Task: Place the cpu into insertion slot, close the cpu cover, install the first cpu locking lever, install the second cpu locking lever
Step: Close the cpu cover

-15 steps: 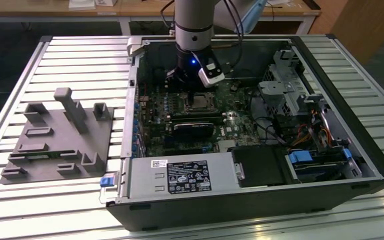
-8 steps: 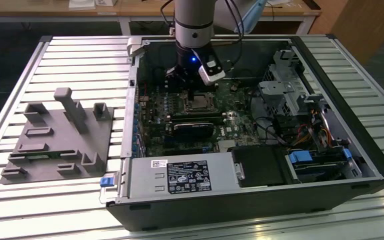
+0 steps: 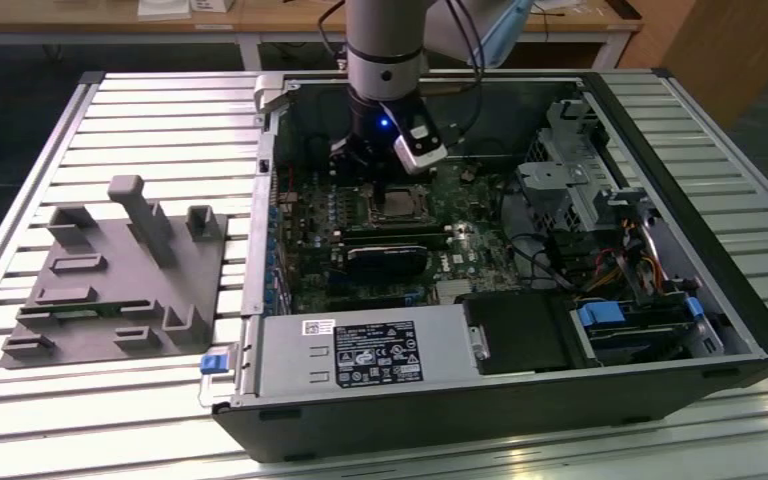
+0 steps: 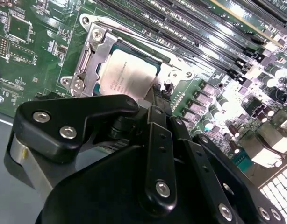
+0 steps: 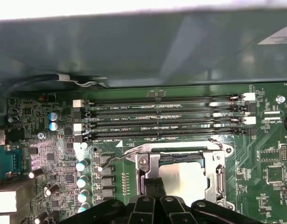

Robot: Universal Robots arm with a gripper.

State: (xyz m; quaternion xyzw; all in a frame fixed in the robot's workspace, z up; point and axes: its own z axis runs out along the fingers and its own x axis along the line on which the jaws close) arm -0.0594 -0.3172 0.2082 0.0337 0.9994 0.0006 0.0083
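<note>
From my console I see the small square cpu [image 4: 127, 74], pale silver-grey metal top up, lying flat in the square insertion slot [image 3: 395, 203] of the green motherboard [image 4: 40, 60]. Its edges run parallel to the long black memory slots [image 5: 167, 116]. The thin silvery metal cpu cover [image 4: 93, 49] is down around it. The black pincer [image 5: 154, 185] hangs at the slot's rim, fingers seemingly pressed together on nothing. Print on the chip's top is too faint to read. In the exterior view, a white printed label [image 3: 373, 352] sits at six o'clock from the slot. A grey moulded fixture [image 3: 111, 280] sits at eight o'clock on the slatted metal tabletop [image 3: 157, 110].
</note>
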